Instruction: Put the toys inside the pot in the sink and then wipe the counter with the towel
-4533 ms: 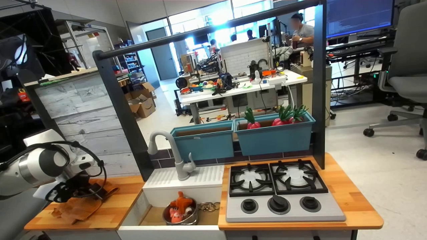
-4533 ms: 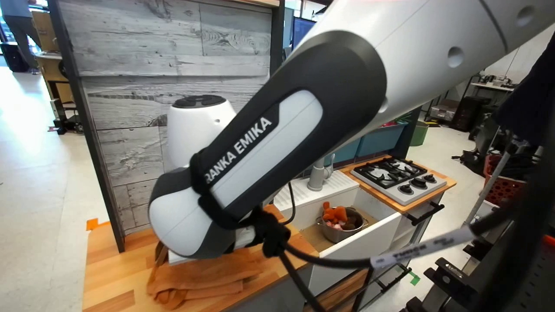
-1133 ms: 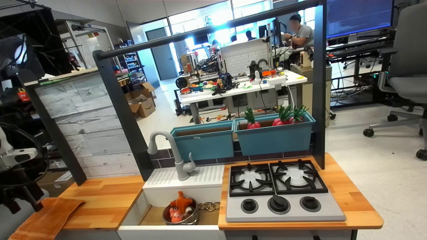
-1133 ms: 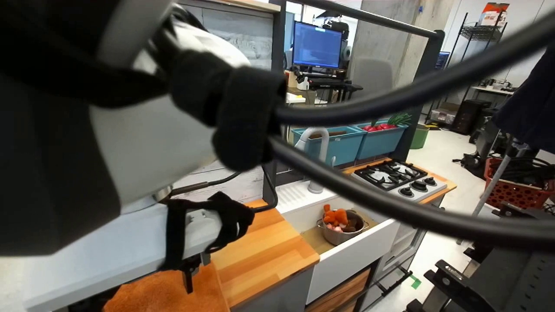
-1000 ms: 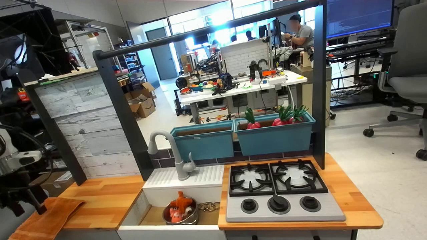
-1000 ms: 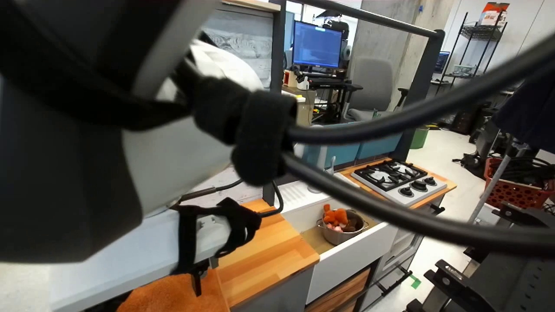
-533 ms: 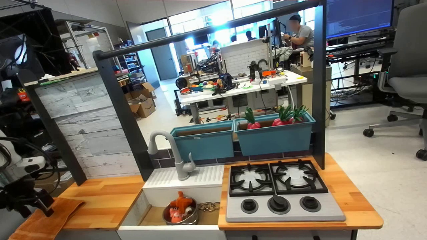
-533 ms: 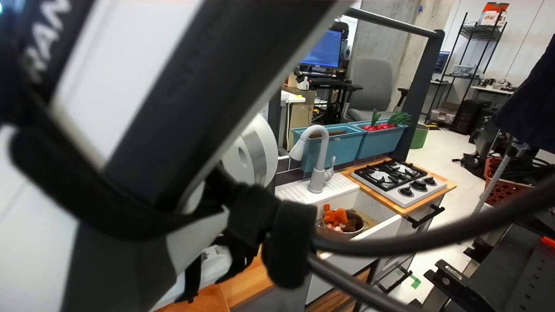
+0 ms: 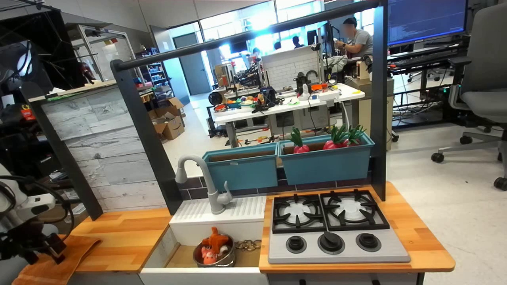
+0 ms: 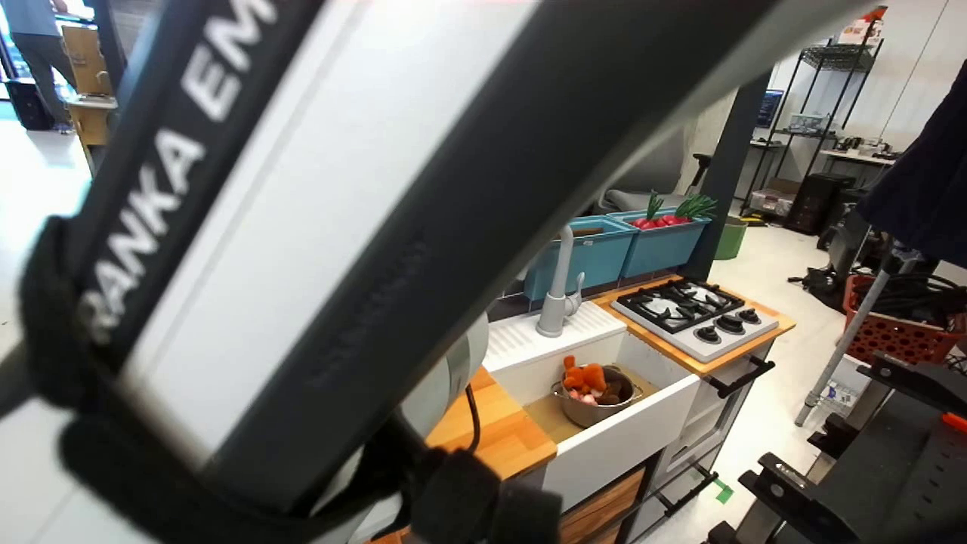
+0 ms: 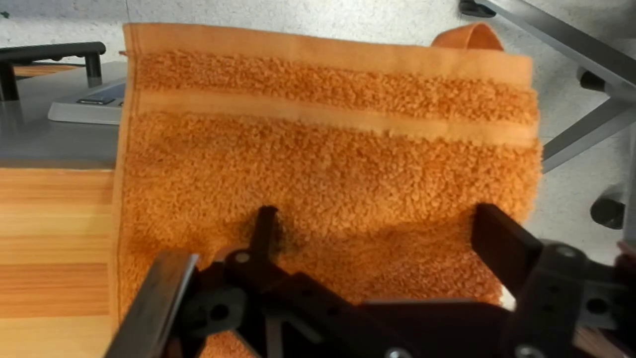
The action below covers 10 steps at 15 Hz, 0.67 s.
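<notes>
Spread flat, the orange towel [image 9: 51, 271] lies over the near-left end of the wooden counter [image 9: 122, 233]. In the wrist view the towel [image 11: 323, 169] reaches past the counter's edge, with floor beyond it. My gripper [image 11: 375, 211] is right over the towel, jaws wide apart and no fold held between them; contact cannot be told. In an exterior view the gripper [image 9: 46, 258] stands at the far left. An orange toy [image 9: 216, 240] and a pinkish-red toy [image 9: 208, 255] rest in the steel pot [image 10: 593, 412], inside the white sink [image 10: 631, 438].
A grey faucet [image 9: 214, 194] rises behind the sink, and a chain [image 9: 248, 245] lies beside the pot. The stovetop [image 9: 336, 245] is to the sink's right. A dark post [image 9: 144, 138] and grey plank panel [image 9: 107, 158] border the counter. My forearm [image 10: 340, 249] blocks much of an exterior view.
Earlier the towel was bunched on the counter under my gripper; it now lies spread at the left end. Over the last second my gripper has moved slightly right and lower above it.
</notes>
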### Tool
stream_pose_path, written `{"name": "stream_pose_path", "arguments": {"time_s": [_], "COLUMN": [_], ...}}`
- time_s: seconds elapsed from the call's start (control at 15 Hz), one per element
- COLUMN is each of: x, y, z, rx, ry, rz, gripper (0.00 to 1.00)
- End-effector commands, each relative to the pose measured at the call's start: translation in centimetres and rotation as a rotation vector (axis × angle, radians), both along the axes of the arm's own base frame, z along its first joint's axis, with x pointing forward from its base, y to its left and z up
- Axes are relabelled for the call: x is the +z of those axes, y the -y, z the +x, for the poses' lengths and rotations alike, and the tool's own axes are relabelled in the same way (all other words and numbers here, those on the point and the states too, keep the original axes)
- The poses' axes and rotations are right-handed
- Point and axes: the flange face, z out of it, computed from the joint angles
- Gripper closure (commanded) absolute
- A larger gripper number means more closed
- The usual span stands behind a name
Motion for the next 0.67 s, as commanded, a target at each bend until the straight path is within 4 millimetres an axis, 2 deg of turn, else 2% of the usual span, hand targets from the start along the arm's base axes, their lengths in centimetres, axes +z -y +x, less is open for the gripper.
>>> {"name": "stream_pose_path", "arguments": {"time_s": [0.0, 0.07, 0.2, 0.4, 0.53, 0.6], "x": [-0.5, -0.6, -0.7, -0.9, -1.2, -1.3], "y": [1.1, 2.0, 5.4, 12.4, 16.9, 18.4], "z": [1.3, 2.4, 5.3, 9.7, 11.7, 12.3], "rx": [-0.034, -0.07, -0.214, -0.385, -0.499, -0.555], "ry": [0.034, 0.039, 0.03, 0.035, 0.032, 0.024], "rz": [-0.008, -0.017, -0.022, -0.042, -0.055, -0.061], "gripper": [0.0, 0.0, 0.0, 0.0, 0.0, 0.0]}}
